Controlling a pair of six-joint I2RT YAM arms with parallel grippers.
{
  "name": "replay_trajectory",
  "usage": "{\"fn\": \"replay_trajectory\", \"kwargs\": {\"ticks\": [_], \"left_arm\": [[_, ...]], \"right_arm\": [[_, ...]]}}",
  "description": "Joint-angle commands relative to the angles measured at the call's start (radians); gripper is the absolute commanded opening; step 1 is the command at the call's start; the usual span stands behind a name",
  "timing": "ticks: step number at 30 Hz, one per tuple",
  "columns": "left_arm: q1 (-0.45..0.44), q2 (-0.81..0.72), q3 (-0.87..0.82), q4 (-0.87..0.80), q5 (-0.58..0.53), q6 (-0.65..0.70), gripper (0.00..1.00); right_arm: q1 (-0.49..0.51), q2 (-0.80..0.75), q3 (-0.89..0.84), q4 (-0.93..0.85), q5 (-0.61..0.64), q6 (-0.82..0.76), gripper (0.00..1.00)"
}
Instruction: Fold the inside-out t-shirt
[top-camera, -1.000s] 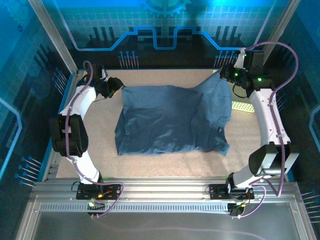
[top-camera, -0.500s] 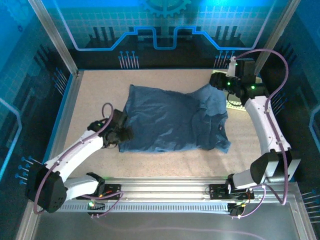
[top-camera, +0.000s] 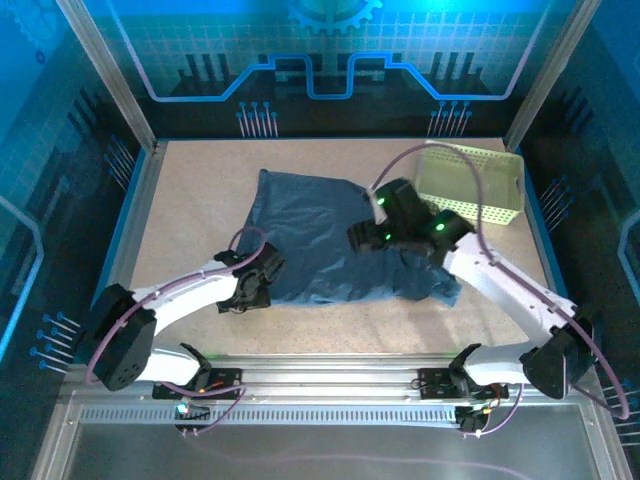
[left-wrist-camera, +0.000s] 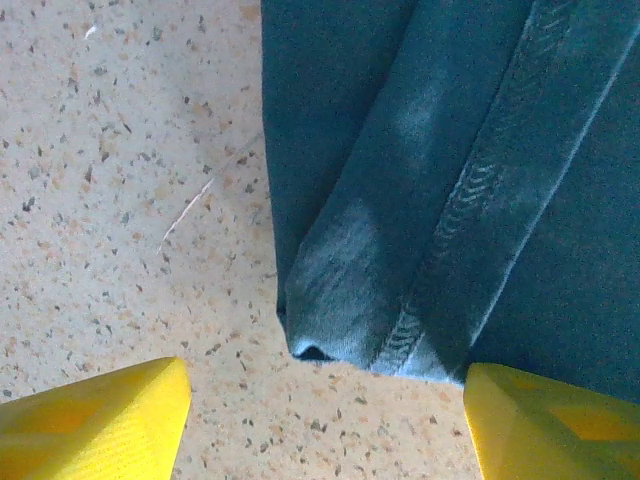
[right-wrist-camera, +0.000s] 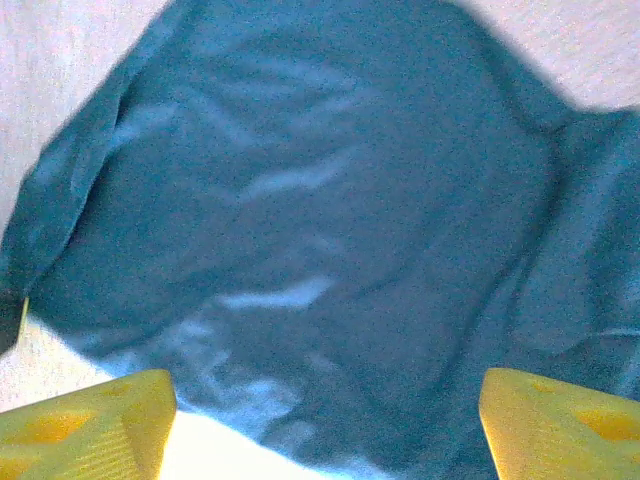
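The inside-out t-shirt (top-camera: 310, 235) lies rumpled in the middle of the table (top-camera: 190, 200). The left claw (left-wrist-camera: 328, 405) gapes wide and empty at its near-left hem corner. The right claw (right-wrist-camera: 325, 400), equally spread and empty, hangs over its middle.

The left arm (top-camera: 180, 300) lies low, forearm reaching toward 3 o'clock, and the left gripper (top-camera: 250, 290) has its jaws spread wide. The right arm (top-camera: 500, 285) stretches toward 10 o'clock, the right gripper (top-camera: 362, 236) likewise gaping.
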Motion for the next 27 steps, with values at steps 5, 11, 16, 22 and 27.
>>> {"fn": "replay_trajectory", "kwargs": {"ticks": [5, 11, 16, 22, 27], "left_arm": [[-0.005, 0.085, 0.039, 0.012, -0.075, -0.032, 0.72], [-0.001, 0.131, 0.037, 0.027, -0.082, -0.048, 0.61], [0.001, 0.107, 0.012, 0.032, -0.104, -0.067, 0.51], [0.008, 0.078, 0.001, 0.014, -0.136, -0.09, 0.4], [0.04, 0.024, -0.03, 0.007, -0.143, -0.117, 0.31]], "right_arm": [[0.163, 0.079, -0.205, 0.178, -0.012, 0.073, 0.81], [0.223, 0.188, -0.265, 0.234, -0.022, 0.128, 0.81], [0.218, 0.259, -0.299, 0.211, 0.037, 0.236, 0.79], [0.141, 0.285, -0.352, 0.183, 0.06, 0.342, 0.76], [0.058, 0.28, -0.388, 0.167, 0.089, 0.399, 0.75]]}}
